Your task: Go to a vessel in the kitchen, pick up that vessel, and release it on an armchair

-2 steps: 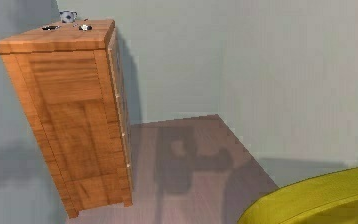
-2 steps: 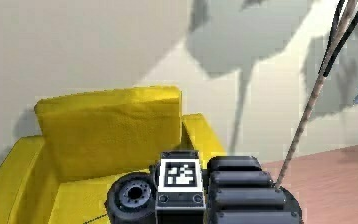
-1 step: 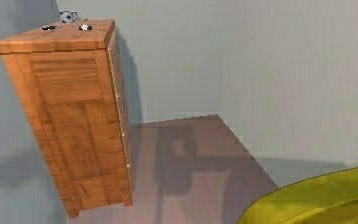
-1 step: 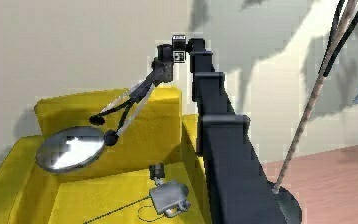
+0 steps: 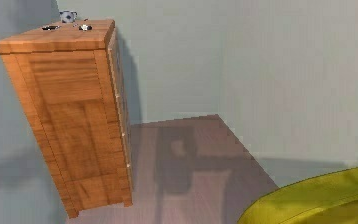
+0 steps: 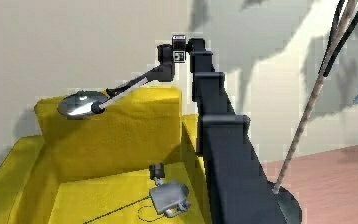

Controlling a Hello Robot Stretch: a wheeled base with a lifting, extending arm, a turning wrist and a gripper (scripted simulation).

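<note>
Fingers (image 6: 135, 82): thin and dark, slanting down from the wrist toward the arm side view's left; wide or narrow cannot be told.
Grasp: tips at the vessel's right end; held or merely resting cannot be told, with the armchair's back right behind.
Vessel (image 6: 77, 104): grey, shiny, shallow and rounded, at the top edge of the armchair's back, near its left corner.
Long axis: across the arm side view, close to level, along the back's top edge; right end toward the fingers, left end away; which face is the mouth cannot be told.
Markers (image 6: 179, 46): two small white squares with black marks at the wrist.
Arm (image 6: 222, 135): dark square bar rising from the bottom edge, over the armchair's right side.
Armchair (image 6: 107, 150): yellow, against a pale wall; one yellow corner low in the forward view's right (image 5: 317, 200).
Seat: small grey thing (image 6: 168, 199) with a thin cord near the seat's right edge, just beside the arm.
Pole (image 6: 313, 105): thin, on a dark round base, right of the armchair.
Dresser (image 5: 77, 120): tall, wooden, against the wall, small items (image 5: 67, 17) at its top's back edge.
</note>
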